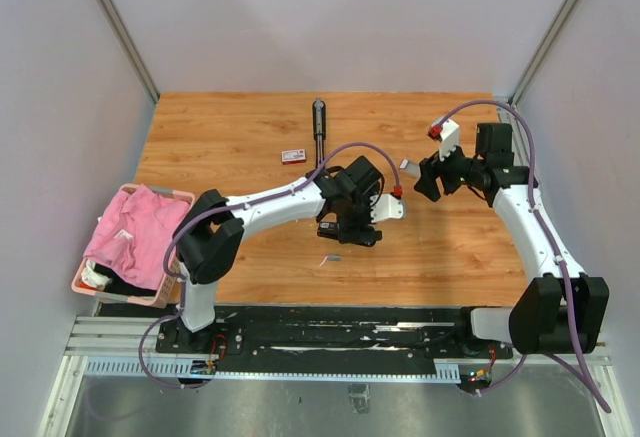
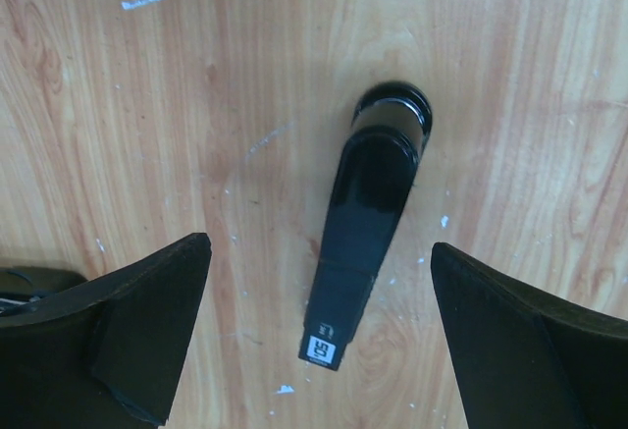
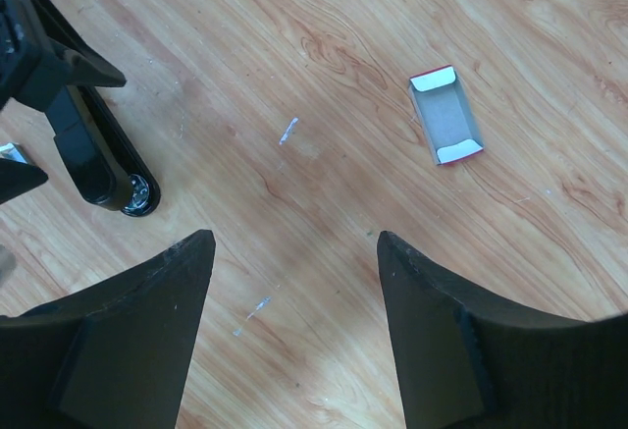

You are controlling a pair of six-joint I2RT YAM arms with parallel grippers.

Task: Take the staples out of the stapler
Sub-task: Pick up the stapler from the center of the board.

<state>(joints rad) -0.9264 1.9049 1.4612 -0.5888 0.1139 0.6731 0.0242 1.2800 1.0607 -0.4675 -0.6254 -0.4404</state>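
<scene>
open wood between stapler (image 3: pixel 98 159) and box (image 3: pixel 446 115), with only scuff marks there. bare board on both sides of stapler, within spread jaws of left gripper (image 2: pixel 321 247). mid-table barred by left arm (image 1: pixel 270 200), reaching across from left; basket (image 1: pixel 78 282) crowding left edge, walls (image 1: pixel 60 107) close on three sides.

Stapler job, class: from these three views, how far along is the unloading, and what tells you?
Looks barely begun: the stapler lies shut, and no loose staples show on the table, so none seem out. In hand: nothing; both arms' jaws stand open and empty, the left pair facing the stapler without touching it. Left: whether the stapler holds any cannot be seen, so checking and emptying it may remain.
</scene>
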